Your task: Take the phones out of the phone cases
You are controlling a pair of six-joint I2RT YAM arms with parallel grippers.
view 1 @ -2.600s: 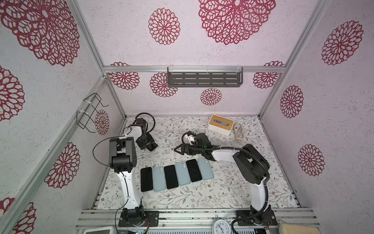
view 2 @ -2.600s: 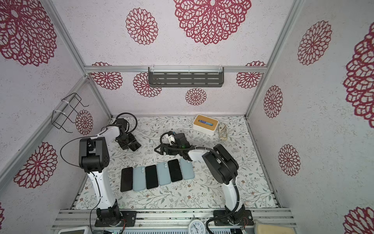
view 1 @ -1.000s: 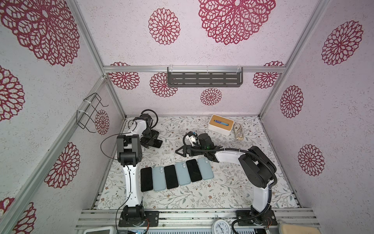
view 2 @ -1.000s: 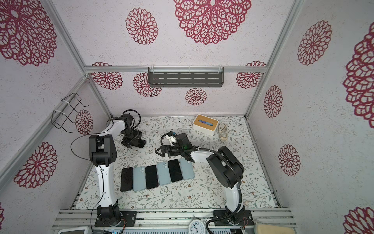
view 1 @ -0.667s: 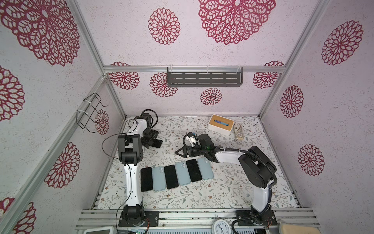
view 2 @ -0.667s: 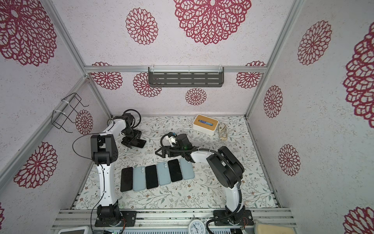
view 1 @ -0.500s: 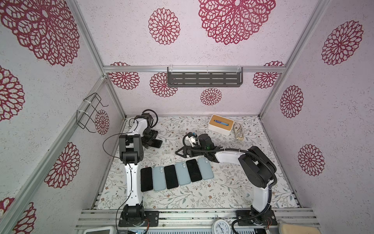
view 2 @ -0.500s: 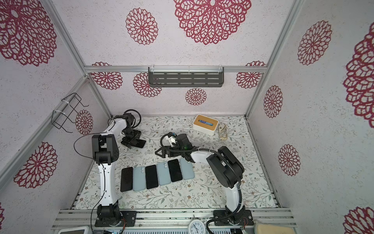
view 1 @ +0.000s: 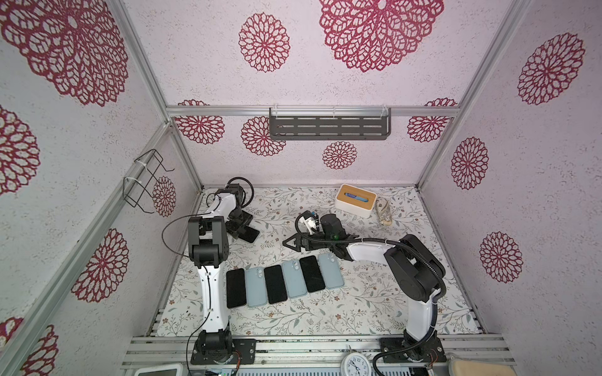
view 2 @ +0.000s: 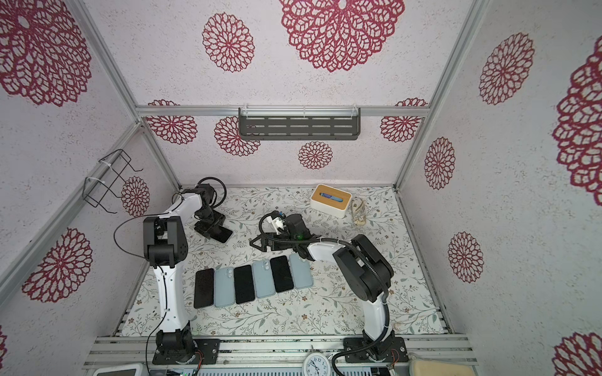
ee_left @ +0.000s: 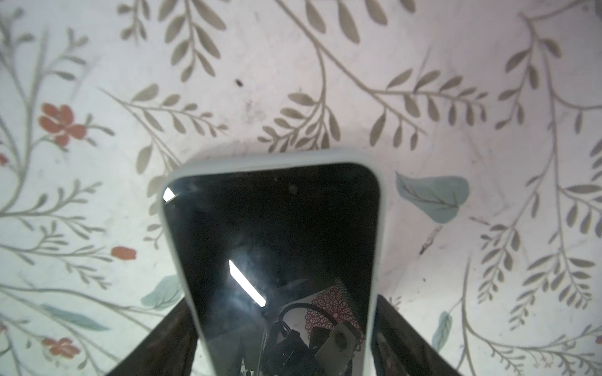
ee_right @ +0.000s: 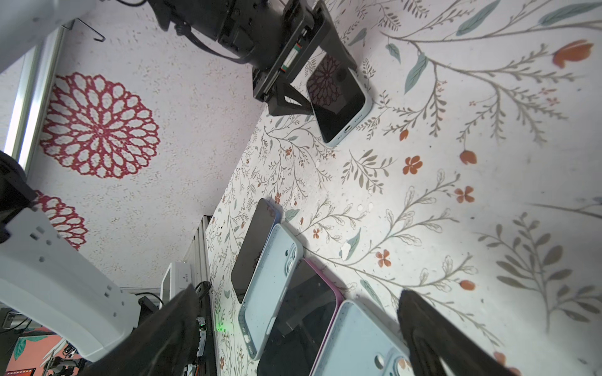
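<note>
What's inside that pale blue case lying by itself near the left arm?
A phone fills the case, dark screen facing up, with only the pale rim showing around it. The phone's back and the case's inner floor are covered, so they cannot be seen.

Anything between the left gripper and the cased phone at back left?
Nothing visible. The left gripper straddles the cased phone, a finger along each long edge; whether they touch it is unclear.

Legible markings: none on any phone, case, box or arm. Only the round white analogue wall clock, seen at the near edge in both top views, bears dark hour numerals, too small to read singly
</note>
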